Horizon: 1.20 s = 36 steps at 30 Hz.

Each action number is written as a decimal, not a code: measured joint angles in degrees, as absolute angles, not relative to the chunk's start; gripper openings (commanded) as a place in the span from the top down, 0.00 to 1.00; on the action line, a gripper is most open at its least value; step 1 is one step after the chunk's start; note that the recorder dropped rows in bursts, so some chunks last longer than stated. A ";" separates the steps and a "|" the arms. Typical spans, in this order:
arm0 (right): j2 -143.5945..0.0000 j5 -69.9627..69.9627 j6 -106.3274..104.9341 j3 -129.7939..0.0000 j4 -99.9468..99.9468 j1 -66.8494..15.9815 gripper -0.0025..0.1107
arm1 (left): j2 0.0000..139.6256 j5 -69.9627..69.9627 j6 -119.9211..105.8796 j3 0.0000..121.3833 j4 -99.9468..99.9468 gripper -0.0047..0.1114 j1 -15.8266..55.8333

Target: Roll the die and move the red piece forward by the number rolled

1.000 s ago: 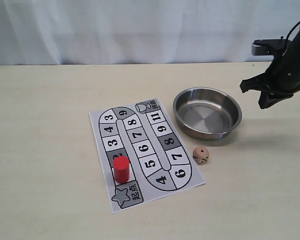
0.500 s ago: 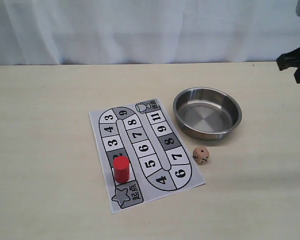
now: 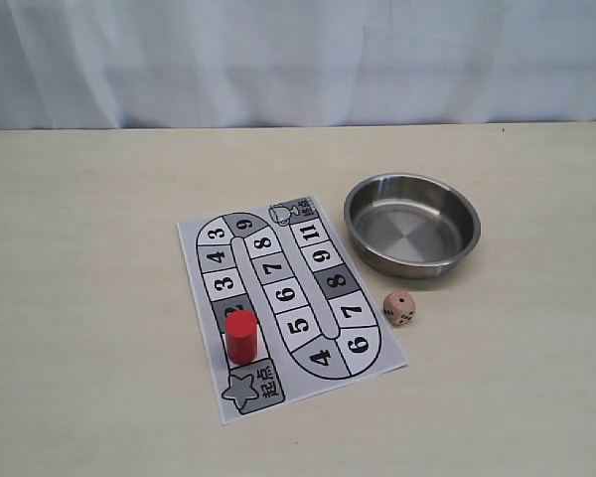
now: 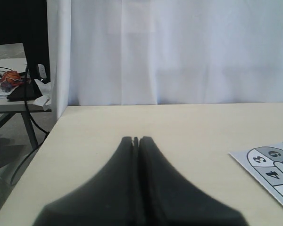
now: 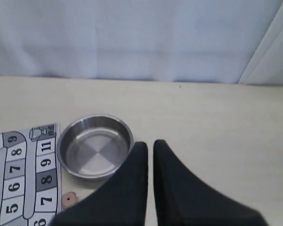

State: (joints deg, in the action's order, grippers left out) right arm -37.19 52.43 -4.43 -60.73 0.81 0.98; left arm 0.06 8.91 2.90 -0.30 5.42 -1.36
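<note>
The die (image 3: 399, 308) lies on the table just off the board's right edge, below the steel bowl (image 3: 411, 224); the right wrist view shows the die (image 5: 69, 199) partly behind a finger. The red piece (image 3: 241, 336) stands upright on the numbered paper board (image 3: 288, 298), on the square between the star and the 2. Neither gripper appears in the exterior view. My left gripper (image 4: 136, 139) is shut and empty above bare table at the left end. My right gripper (image 5: 150, 143) is high up, jaws a thin slit apart, holding nothing.
The bowl (image 5: 94, 151) holds nothing. The board's corner (image 4: 271, 165) shows at the edge of the left wrist view. The table's left edge (image 4: 47, 136) drops off to a floor with cables. A white curtain backs the table.
The right arm has lifted up and out of the exterior view. The die, the red piece and the bowl have not moved.
</note>
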 measured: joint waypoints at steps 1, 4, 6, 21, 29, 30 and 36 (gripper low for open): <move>-34.04 52.43 -4.16 -60.23 0.81 0.98 0.94 | 0.06 8.91 2.90 -0.30 5.42 0.96 -1.36; -24.76 52.43 -3.90 -58.80 0.81 0.98 0.94 | 0.06 8.91 2.90 -0.30 5.42 0.96 -1.36; -18.54 52.05 -3.90 -57.70 0.81 0.98 0.94 | 0.06 8.91 2.90 -0.30 5.42 0.96 -1.36; -0.16 47.20 -3.83 -47.43 0.81 0.98 0.94 | 0.06 8.91 2.90 -0.30 5.42 0.96 -1.36; -0.18 40.59 -3.83 -38.84 0.81 0.98 0.94 | 0.06 8.91 2.90 -0.30 5.42 0.96 -1.36; -0.18 39.71 -3.83 -37.66 0.81 0.98 0.94 | 0.06 8.91 2.90 -0.30 5.42 0.96 -1.36; -0.29 32.28 -3.83 -30.10 0.81 0.98 0.94 | 0.06 8.91 2.90 -0.30 5.42 0.96 -1.36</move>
State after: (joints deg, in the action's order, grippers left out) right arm -0.29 32.28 -3.83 -30.10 0.81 0.98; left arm 0.06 8.91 2.90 -0.30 5.42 -1.36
